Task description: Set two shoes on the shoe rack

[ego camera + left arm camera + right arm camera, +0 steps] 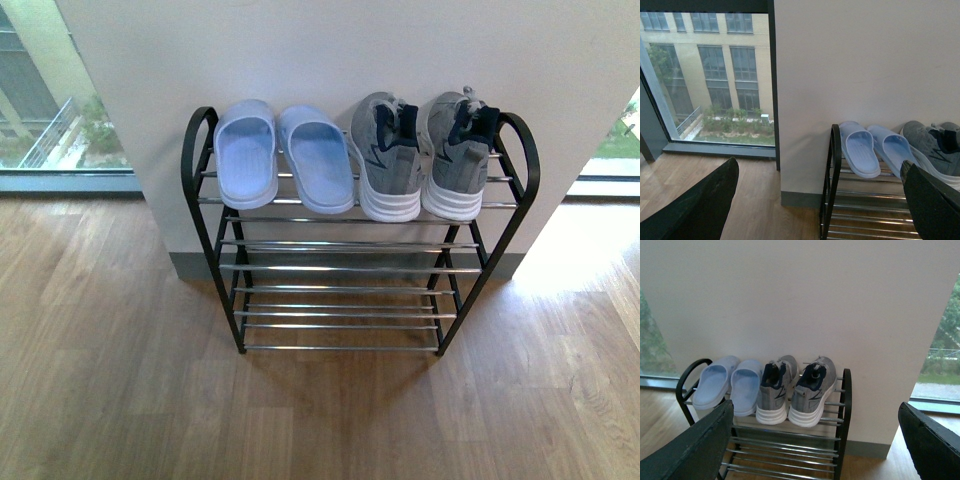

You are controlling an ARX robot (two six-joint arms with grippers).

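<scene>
Shoes: two grey sneakers (pixel 420 160) side by side on the top tier of the shoe rack (pixel 350 270), right of the blue slippers (pixel 285 155).
Risk: soles overhang the front bar; a nudge could tip one off.
Left gripper (pixel 820 200): jaws apart, empty.
Right gripper (pixel 815 440): jaws apart, empty.
Hidden: fingertips cut off; the heels' seating is probably secure, unclear.

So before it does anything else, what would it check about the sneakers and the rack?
1. Both grey sneakers on the shoe rack: ok, top tier.
2. Sneakers side by side, soles on the bars: ok.
3. Blue slippers undisturbed beside them: ok.
4. Left gripper empty: ok, open.
5. Right gripper empty: ok, open.
6. Sneakers stable against sliding: cannot tell.
</scene>
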